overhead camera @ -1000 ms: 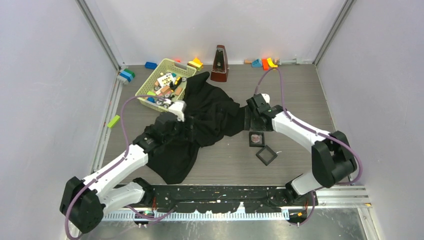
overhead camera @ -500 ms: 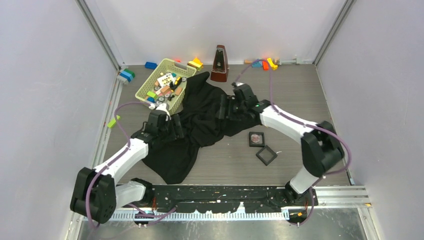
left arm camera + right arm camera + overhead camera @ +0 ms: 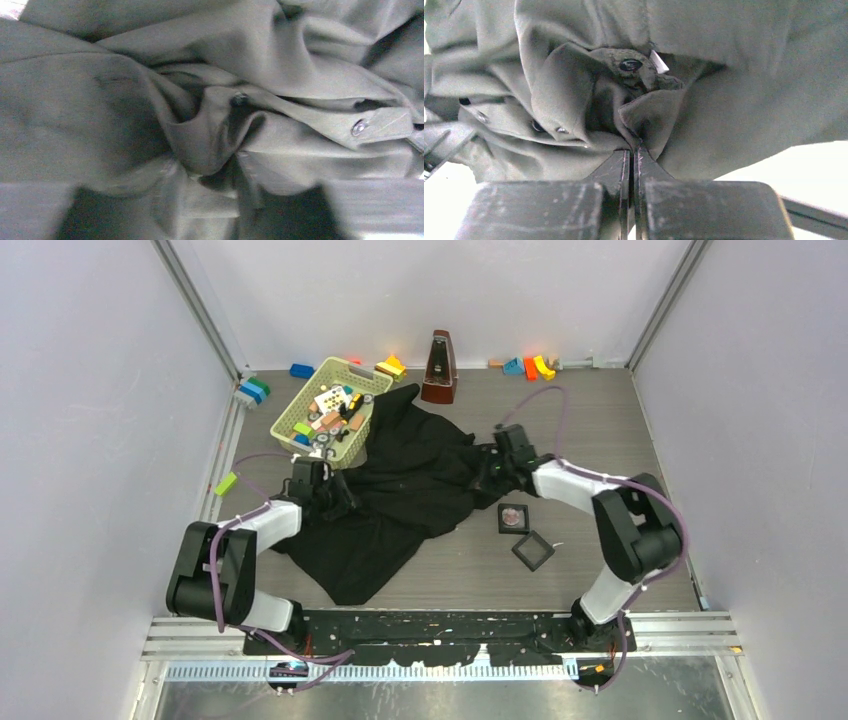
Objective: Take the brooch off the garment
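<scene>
The black garment (image 3: pixel 410 485) lies crumpled across the middle of the table. The brooch (image 3: pixel 512 516), a small pinkish disc, rests in a small black tray just right of the garment, apart from the cloth. My right gripper (image 3: pixel 492 466) is at the garment's right edge. The right wrist view shows this gripper (image 3: pixel 631 150) shut on a fold of cloth, below a dark button (image 3: pixel 630 64). My left gripper (image 3: pixel 338 498) sits on the garment's left part. In the left wrist view its blurred fingers stand apart with bunched cloth (image 3: pixel 210 150) between them; the grip is unclear.
A yellow-green basket (image 3: pixel 296 410) of small toys stands at the back left, touching the garment. A brown metronome (image 3: pixel 439 368) stands behind it. A second black tray (image 3: pixel 533 551) lies near the brooch's tray. Coloured blocks (image 3: pixel 530 366) line the back wall; a green block (image 3: pixel 227 482) lies at the left.
The right gripper has closed on the garment and drawn back to the right. The left arm has pulled back to the left with its jaws narrowing. The garment now lies spread wider.
</scene>
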### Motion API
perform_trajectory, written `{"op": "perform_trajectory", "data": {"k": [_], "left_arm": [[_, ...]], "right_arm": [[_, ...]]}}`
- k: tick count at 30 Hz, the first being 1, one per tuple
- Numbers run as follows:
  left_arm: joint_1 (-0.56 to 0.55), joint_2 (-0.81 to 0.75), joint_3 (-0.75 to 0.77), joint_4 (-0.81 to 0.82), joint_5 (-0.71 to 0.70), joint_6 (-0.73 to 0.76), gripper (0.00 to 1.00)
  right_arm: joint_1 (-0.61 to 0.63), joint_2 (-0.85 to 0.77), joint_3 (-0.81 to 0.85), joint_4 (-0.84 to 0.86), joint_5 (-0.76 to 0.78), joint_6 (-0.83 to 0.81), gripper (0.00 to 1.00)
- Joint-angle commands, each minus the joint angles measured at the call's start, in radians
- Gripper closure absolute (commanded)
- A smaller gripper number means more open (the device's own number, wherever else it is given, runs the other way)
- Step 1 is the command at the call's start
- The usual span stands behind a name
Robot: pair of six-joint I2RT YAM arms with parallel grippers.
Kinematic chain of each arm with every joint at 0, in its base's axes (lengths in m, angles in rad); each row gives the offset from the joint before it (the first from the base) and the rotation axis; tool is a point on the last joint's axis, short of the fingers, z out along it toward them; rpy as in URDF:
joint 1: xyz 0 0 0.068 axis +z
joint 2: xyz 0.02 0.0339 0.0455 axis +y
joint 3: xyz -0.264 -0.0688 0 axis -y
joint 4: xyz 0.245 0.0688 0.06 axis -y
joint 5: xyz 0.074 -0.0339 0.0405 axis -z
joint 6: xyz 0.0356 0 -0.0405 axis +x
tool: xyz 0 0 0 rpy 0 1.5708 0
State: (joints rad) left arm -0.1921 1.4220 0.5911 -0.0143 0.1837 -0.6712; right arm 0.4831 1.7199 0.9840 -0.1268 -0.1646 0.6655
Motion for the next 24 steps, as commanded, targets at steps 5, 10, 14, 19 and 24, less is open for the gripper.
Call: {"op": "perform_trajectory", "data": {"k": [5,10,14,19,24], "left_arm": [[0.006,-0.020,-0.074,0.023,-0.036,-0.029,0.99],[0.006,-0.151,-0.096,-0.063,-0.118,-0.025,1.00],[0.006,-0.324,-0.101,-0.220,-0.150,-0.054,1.00],[0.004,-0.506,-0.078,-0.376,-0.050,-0.071,1.00],[-0.013,-0.514,0.038,-0.524,-0.004,0.043,0.63]], "right_arm": [[-0.113,-0.201,-0.088,-0.136,0.077,-0.101,1.00],[-0.108,-0.217,-0.106,-0.154,-0.010,-0.142,1.00],[-0.008,-0.208,-0.073,-0.219,-0.070,-0.178,1.00],[0.150,-0.163,0.024,-0.402,-0.071,-0.243,0.99],[0.137,-0.242,0.072,-0.438,0.081,-0.257,0.60]]}}
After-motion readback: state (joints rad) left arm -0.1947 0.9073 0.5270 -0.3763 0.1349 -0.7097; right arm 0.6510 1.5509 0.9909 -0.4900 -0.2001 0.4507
